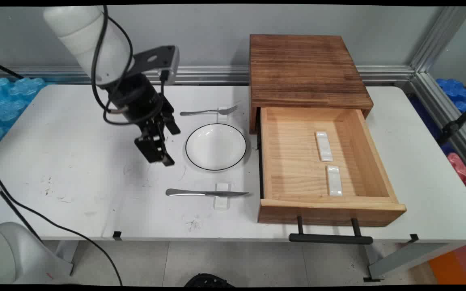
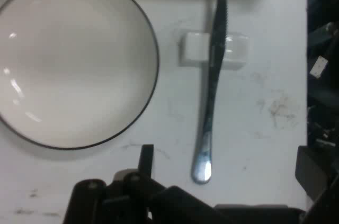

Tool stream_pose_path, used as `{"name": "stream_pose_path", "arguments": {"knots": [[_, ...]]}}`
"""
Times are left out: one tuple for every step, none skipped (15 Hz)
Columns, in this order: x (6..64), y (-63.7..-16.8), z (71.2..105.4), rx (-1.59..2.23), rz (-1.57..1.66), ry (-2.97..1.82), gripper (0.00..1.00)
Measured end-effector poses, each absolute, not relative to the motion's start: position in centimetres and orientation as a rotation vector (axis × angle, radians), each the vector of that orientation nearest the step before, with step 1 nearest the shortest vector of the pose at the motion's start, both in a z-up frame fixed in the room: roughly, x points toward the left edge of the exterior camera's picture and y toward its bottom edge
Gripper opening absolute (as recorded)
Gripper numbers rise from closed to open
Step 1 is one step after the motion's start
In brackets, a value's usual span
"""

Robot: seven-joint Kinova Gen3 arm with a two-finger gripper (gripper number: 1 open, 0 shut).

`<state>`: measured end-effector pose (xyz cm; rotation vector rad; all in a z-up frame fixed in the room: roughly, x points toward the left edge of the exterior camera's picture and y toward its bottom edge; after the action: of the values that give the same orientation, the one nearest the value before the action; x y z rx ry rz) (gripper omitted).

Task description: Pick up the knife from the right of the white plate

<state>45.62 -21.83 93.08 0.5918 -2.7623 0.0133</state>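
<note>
- black two-finger gripper (image 1: 161, 146) hangs above the white table (image 1: 75, 161), just left of the plate, tilted so that its fingers point down and toward the near right.
- its fingers stand spread apart with nothing between them; in the hand view one finger (image 2: 146, 158) rises at the bottom centre and the other sits far off at the bottom right edge.
- white plate (image 1: 216, 146) with a thin dark rim lies flat on the table, empty, between the fork and the knife; it is the thing nearest to the gripper.
- metal knife (image 1: 204, 194) lies on the near side of the plate, its blade resting across a small white rest (image 1: 221, 196), handle pointing left, tip pointing toward the drawer.
- in the hand view the knife (image 2: 212, 83) runs top to bottom beside the plate (image 2: 69, 60), crossing its rest (image 2: 193, 49) near the blade, with the handle end closest to the gripper.
- metal fork (image 1: 208, 111) lies on the far side of the plate, tines to the right, over another small white rest (image 1: 223, 113).
- wooden box (image 1: 306, 72) with a dark top stands to the right of the plate; its pale drawer (image 1: 289, 161) is pulled out toward the near edge, with a black bar handle (image 1: 330, 239) overhanging the table.
- two more white rests (image 1: 324, 146) (image 1: 334, 180) lie inside the drawer, one behind the other, apart.
</note>
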Motion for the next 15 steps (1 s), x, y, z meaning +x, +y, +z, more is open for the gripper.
{"name": "stream_pose_path", "arguments": {"knots": [[45.2,-21.6,92.6,0.59,0.009,-2.761,1.0],[44.9,-21.4,92.1,0.588,0.008,-2.763,1.0],[44.5,-21.2,91.4,0.581,0.008,-2.768,1.0],[44.1,-21.1,90.6,0.573,0.01,-2.772,1.0],[43.8,-21.0,89.8,0.565,0.012,-2.777,1.0],[43.4,-21.0,89.0,0.557,0.013,-2.783,1.0],[43.1,-21.0,88.1,0.549,0.015,-2.79,1.0],[42.8,-21.0,87.2,0.543,0.017,-2.796,1.0],[42.4,-21.0,86.2,0.537,0.02,-2.803,1.0],[42.1,-21.1,85.5,0.532,0.021,-2.808,1.0],[41.7,-21.2,84.5,0.525,0.022,-2.815,1.0],[41.5,-21.3,83.9,0.52,0.022,-2.818,1.0],[41.1,-21.4,83.2,0.513,0.024,-2.822,1.0],[40.8,-21.5,82.4,0.506,0.025,-2.825,1.0],[40.5,-21.6,81.9,0.5,0.027,-2.828,1.0]]}}
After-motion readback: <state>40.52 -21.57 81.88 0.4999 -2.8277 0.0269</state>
